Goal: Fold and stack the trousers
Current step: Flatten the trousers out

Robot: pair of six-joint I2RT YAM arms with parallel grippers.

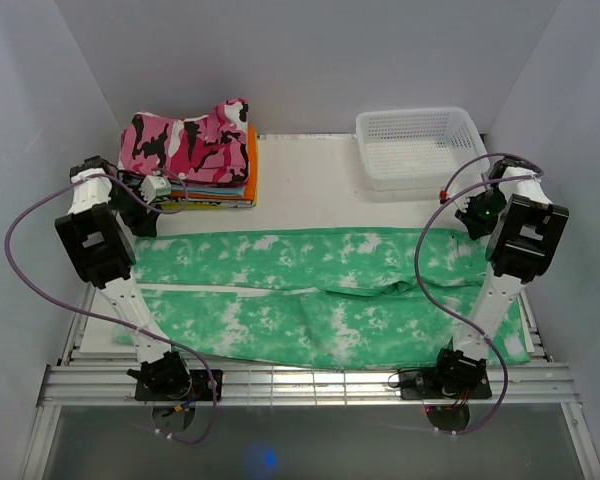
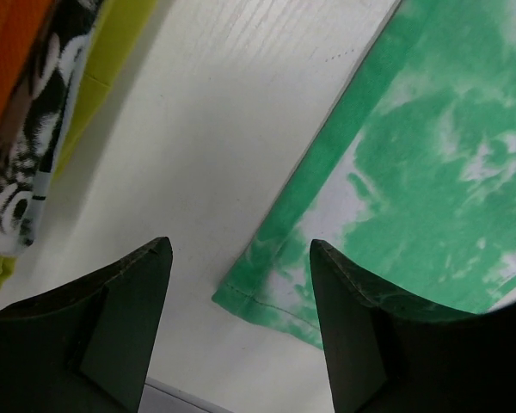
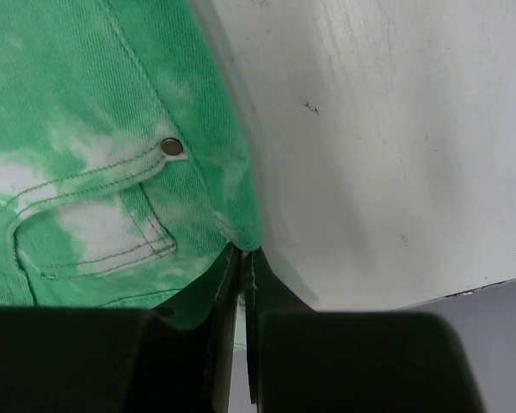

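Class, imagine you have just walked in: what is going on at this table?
Two robot arms are working on the trousers, spread flat across the table and not yet folded. The right gripper is shut on a waist corner by the pocket. The left gripper is open above a leg hem corner. A stack of folded clothes and a white basket sit at the back.

I read this as a robotics lab test cell, not a home. Plain white walls (image 1: 40, 120) box in the table (image 1: 310, 190) on 3 sides. An aluminium extrusion rail (image 1: 310, 385) runs along the bottom of the frame w/ left arm base (image 1: 165, 380) and right arm base (image 1: 450, 375) bolted on, purple cables (image 1: 15, 240) looping off. Props are laundry only: folded clothes stack (image 1: 195, 150) upper left, white plastic basket (image 1: 420, 145) upper right, trousers (image 1: 310, 290) spread mid-frame.
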